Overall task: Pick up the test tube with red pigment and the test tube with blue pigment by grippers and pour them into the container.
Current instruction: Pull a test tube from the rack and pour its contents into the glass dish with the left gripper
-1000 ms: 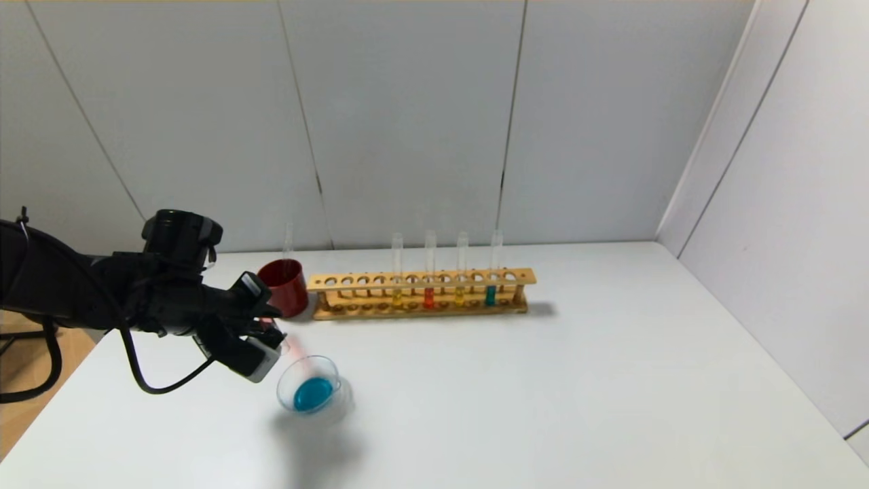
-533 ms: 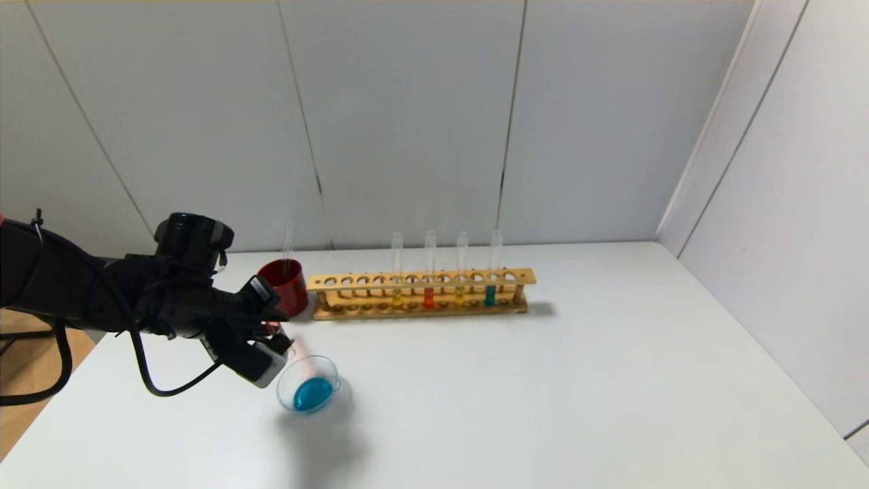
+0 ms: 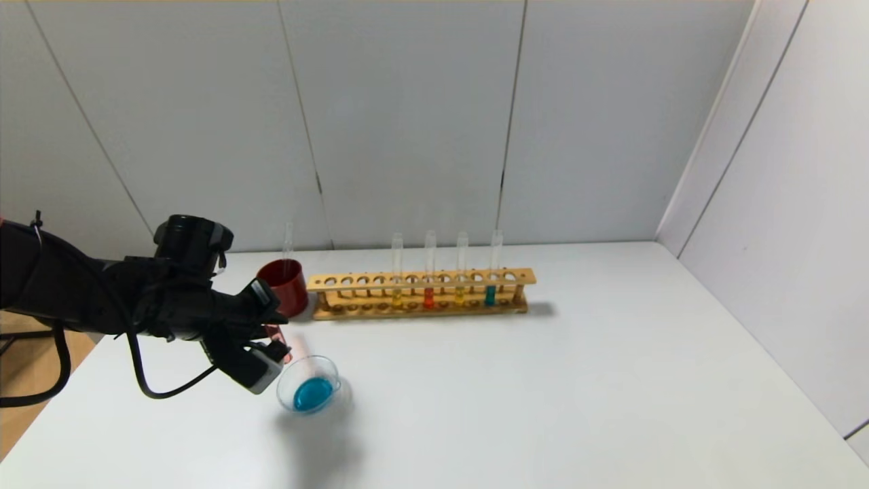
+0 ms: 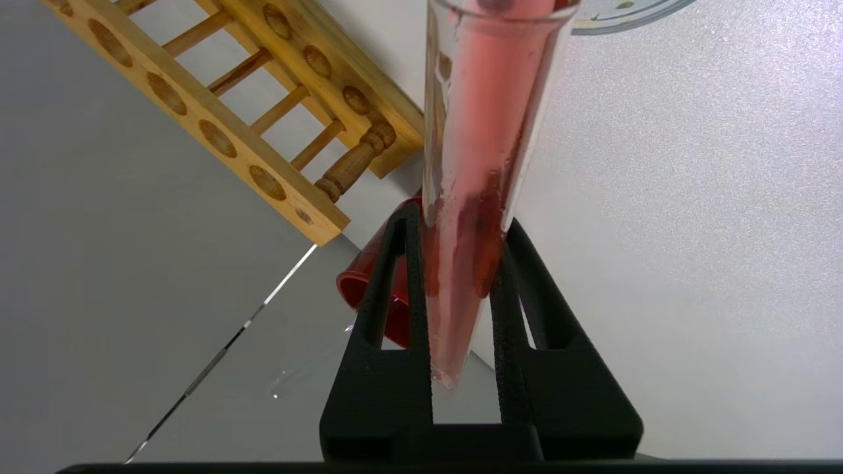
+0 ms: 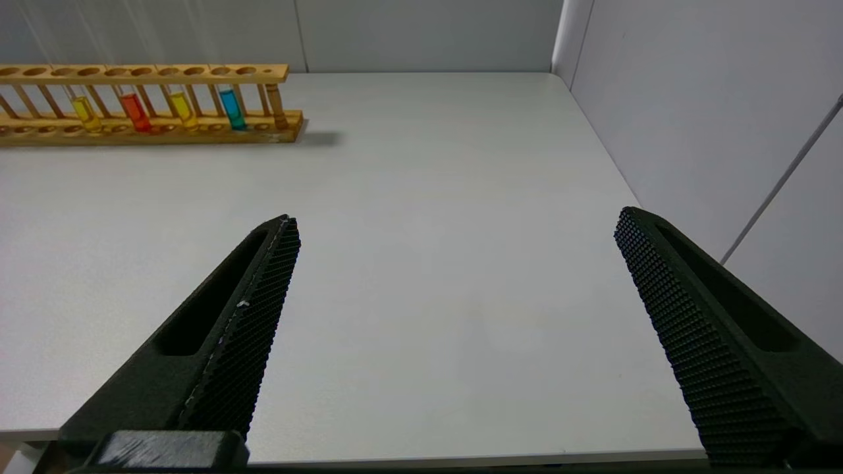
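We keep the left hand (image 4: 461, 289) clamped on the slim red-pigment glass tube (image 4: 477, 171), tilting gently over the round clear glass dish (image 3: 310, 384); the right hand (image 5: 454, 316) gapes idle.

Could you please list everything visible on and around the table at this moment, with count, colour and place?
Held test tube: one, clear with red liquid, tilted with its mouth at the container.
Container: one, clear glass holding blue liquid, front left of the table.
Rack: one, wooden, at the back.
Racked tubes: four, yellow, red, yellow, blue.
Cup: one, dark red, left of the rack, a clear tube standing in it.
Table: one, white.
Left gripper: black, shut on the held tube.
Right gripper: black, open above the table's near right edge.
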Tool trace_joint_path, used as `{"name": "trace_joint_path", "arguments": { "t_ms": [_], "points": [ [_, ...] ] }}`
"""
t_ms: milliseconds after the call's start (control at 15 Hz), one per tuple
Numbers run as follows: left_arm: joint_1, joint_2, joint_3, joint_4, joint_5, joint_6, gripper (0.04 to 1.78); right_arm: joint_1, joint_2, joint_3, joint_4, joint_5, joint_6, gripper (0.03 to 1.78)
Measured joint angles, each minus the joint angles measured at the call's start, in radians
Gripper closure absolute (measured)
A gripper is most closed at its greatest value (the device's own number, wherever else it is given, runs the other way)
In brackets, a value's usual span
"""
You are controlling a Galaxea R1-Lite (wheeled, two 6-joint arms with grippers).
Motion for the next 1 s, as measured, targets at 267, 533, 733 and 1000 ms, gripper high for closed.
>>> {"name": "trace_joint_path", "arguments": {
  "t_ms": [267,533,733,1000],
  "points": [
    [-0.006,0.005,0.019,-0.066,0.021,-0.002,1.51,0.0,0.0,0.0,0.0,0.0,0.0,0.06],
    [-0.014,0.013,0.036,-0.091,0.028,-0.001,1.51,0.0,0.0,0.0,0.0,0.0,0.0,0.06],
    [-0.022,0.014,0.045,-0.093,0.038,0.001,1.51,0.0,0.0,0.0,0.0,0.0,0.0,0.06],
    [-0.025,0.014,0.051,-0.107,0.047,0.046,1.51,0.0,0.0,0.0,0.0,0.0,0.0,0.06]
  ]
}}
